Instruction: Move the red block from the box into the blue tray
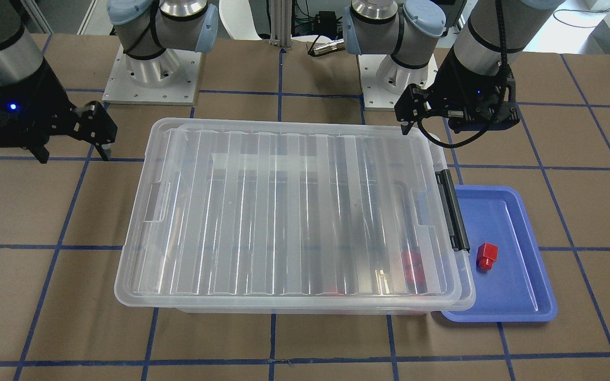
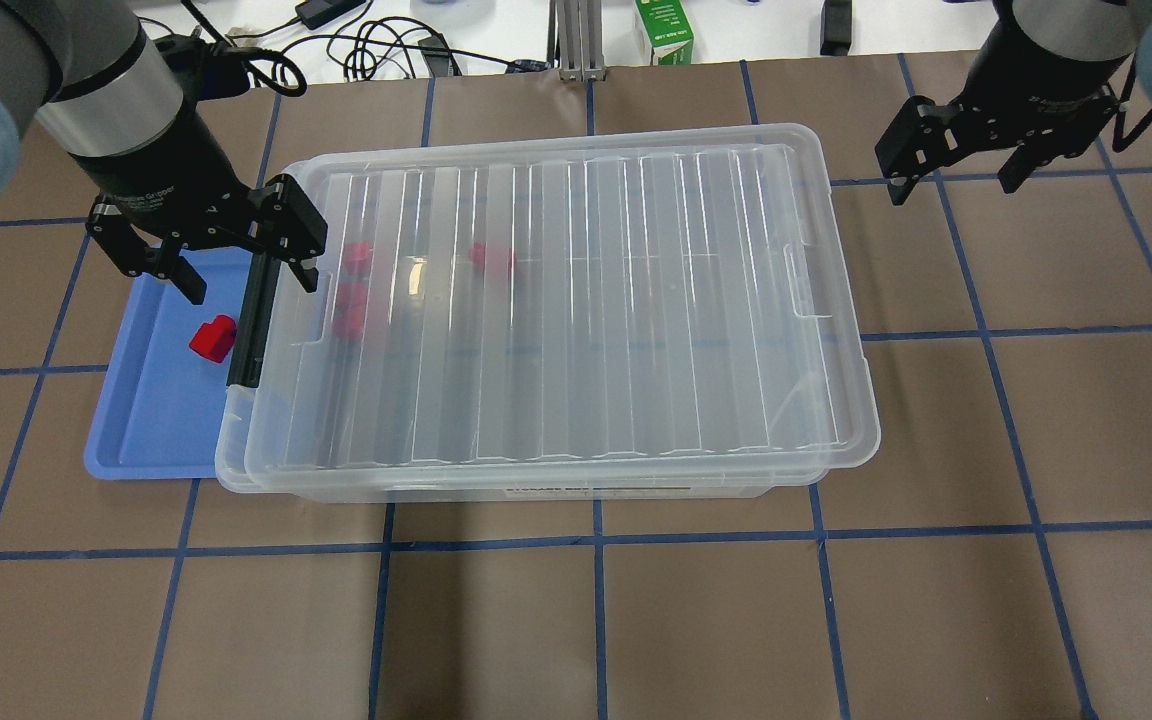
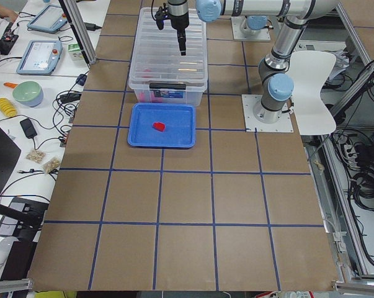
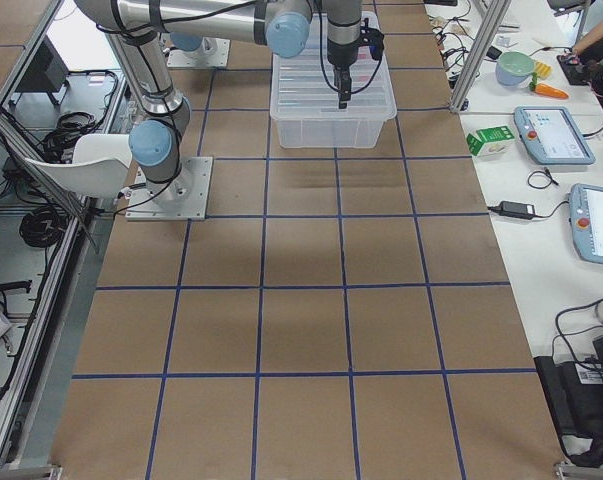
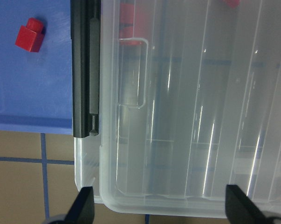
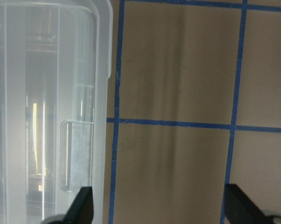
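Overhead exterior: glossy red block (image 2: pixel 213 338) lies in smooth blue tray (image 2: pixel 146 420) beside ribbed clear bin (image 2: pixel 576 300) on brown tabletop (image 2: pixel 636 620); left gripper (image 2: pixel 248 285), right gripper (image 2: pixel 954 188) gape empty.

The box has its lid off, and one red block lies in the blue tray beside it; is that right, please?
No: the lid is on the box, as the overhead view shows. One red block does lie in the blue tray beside it.

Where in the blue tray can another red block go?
The blue tray is bare from the red block to its robot-side rim. It is crowded by the box, whose black clip sits close to the block.
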Controlling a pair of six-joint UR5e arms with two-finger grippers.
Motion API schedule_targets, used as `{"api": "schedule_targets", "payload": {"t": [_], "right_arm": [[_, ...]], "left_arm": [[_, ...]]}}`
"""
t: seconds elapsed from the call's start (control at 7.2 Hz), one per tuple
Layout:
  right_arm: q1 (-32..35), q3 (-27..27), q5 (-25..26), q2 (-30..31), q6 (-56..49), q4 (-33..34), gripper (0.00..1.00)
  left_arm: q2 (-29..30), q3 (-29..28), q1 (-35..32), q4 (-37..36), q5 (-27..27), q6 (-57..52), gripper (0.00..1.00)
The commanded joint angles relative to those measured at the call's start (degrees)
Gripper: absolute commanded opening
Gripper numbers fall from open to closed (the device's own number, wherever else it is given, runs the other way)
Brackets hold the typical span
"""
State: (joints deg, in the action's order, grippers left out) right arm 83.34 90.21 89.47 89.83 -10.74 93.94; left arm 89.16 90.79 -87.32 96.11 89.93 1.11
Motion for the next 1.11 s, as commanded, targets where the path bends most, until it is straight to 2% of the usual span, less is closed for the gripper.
{"api": "schedule_targets", "payload": {"t": [0.0, 0.28, 0.97], "right_arm": [[4.35, -0.3, 0.09, 1.66, 3.42, -2.35, 1.0], [7.62, -0.56, 0.27, 1.4, 6.96, -1.91, 1.0], [7.63, -0.83, 0.18, 1.05, 6.87, -1.74, 1.0]], "left_arm": [[0.05, 0.09, 0.21, -0.05, 2.43, -1.53, 1.0], [0.05, 0.09, 0.13, -0.31, 2.01, -2.08, 1.0], [0.32, 0.36, 0.13, -0.31, 1.74, -1.28, 1.0]]}}
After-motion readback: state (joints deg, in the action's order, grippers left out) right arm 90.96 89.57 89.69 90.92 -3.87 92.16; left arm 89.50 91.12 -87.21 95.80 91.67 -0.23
